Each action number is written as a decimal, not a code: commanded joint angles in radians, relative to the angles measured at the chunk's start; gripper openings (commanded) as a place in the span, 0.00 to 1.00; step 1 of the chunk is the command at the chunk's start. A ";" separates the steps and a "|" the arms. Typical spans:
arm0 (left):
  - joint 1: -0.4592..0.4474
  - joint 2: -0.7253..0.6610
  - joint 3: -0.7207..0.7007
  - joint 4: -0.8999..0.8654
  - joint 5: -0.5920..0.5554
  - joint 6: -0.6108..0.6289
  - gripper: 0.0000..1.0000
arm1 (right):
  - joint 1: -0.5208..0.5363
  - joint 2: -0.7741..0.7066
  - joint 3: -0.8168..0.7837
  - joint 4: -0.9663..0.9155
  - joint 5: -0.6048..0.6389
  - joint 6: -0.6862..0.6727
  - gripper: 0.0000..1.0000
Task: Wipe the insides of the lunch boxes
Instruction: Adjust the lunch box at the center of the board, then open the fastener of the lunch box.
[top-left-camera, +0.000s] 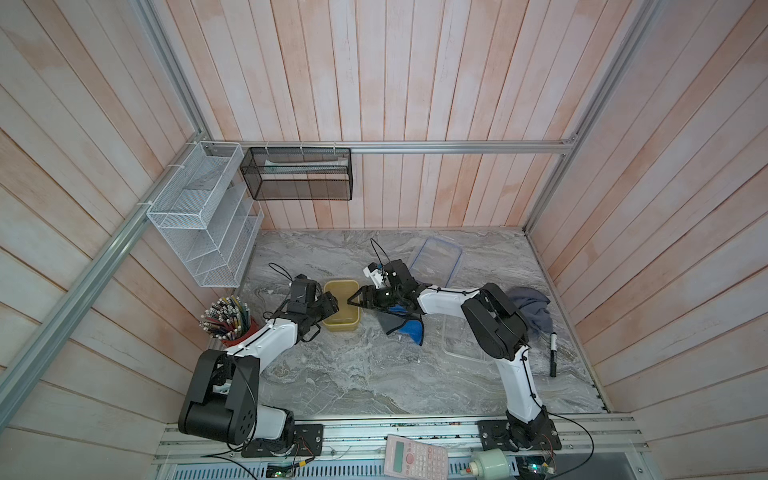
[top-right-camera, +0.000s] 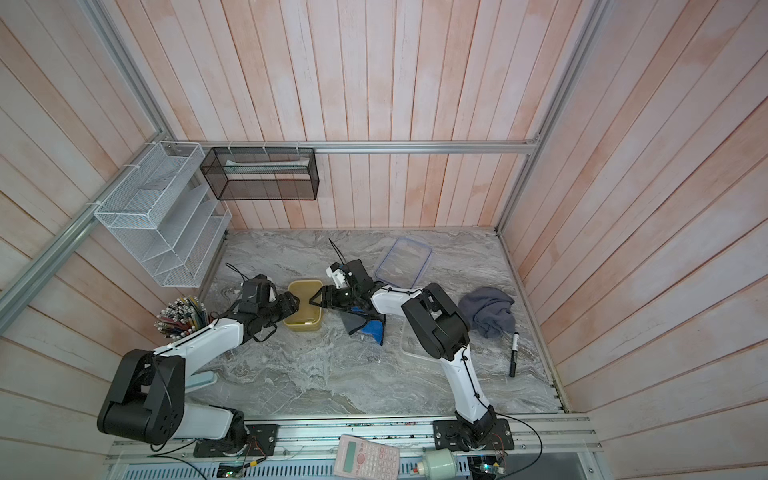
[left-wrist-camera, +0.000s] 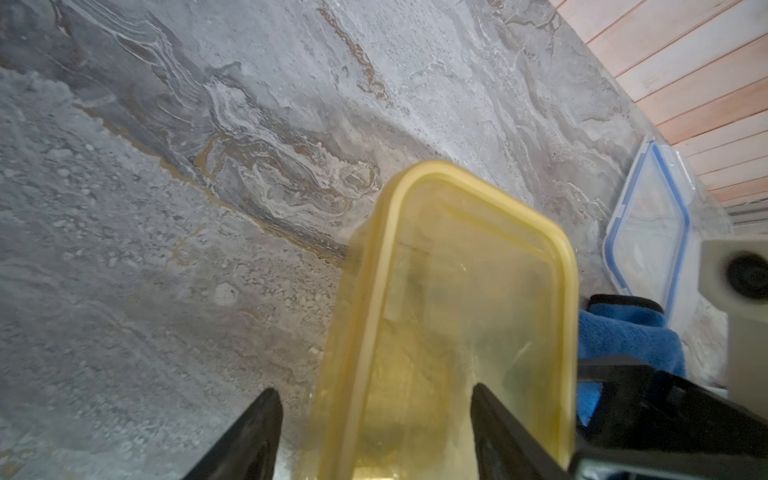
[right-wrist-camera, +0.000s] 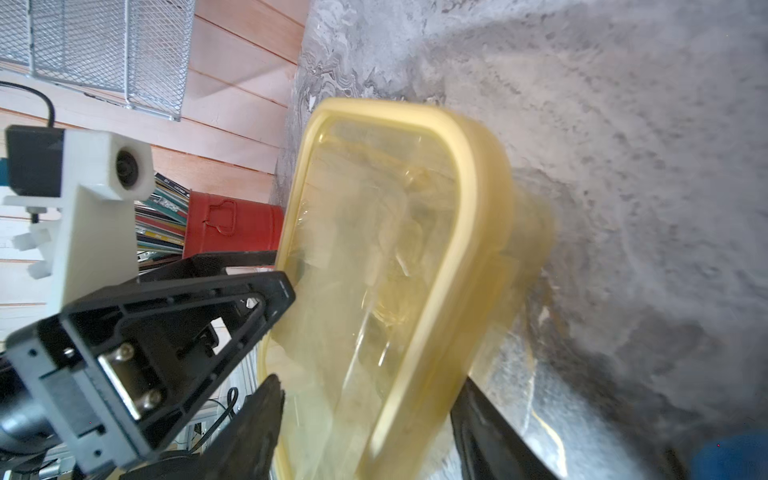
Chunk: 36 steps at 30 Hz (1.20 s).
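Wiping: judged not begun.
Yellow box (top-left-camera: 341, 309): left of the worktop (top-left-camera: 353, 374) centre.
Left gripper (left-wrist-camera: 374, 392): wide, astride one box edge.
Right gripper (right-wrist-camera: 370, 382): wide, astride the opposite edge.
Blue cloth (top-left-camera: 411, 330): unheld, just beside box.

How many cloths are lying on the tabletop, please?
2. A blue-and-dark-grey cloth lies under the right arm, beside the small translucent yellow plastic box; a crumpled grey cloth lies by the black marker pen. The arms may hide more.
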 joint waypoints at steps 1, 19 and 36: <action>0.001 -0.020 -0.033 0.037 0.028 -0.012 0.71 | -0.007 0.034 0.021 0.064 -0.047 0.044 0.65; 0.030 -0.021 -0.061 0.104 0.088 -0.056 0.70 | -0.032 0.060 -0.071 0.341 -0.118 0.214 0.46; 0.031 0.004 -0.111 0.162 0.102 -0.084 0.70 | -0.032 0.087 -0.147 0.647 -0.158 0.377 0.24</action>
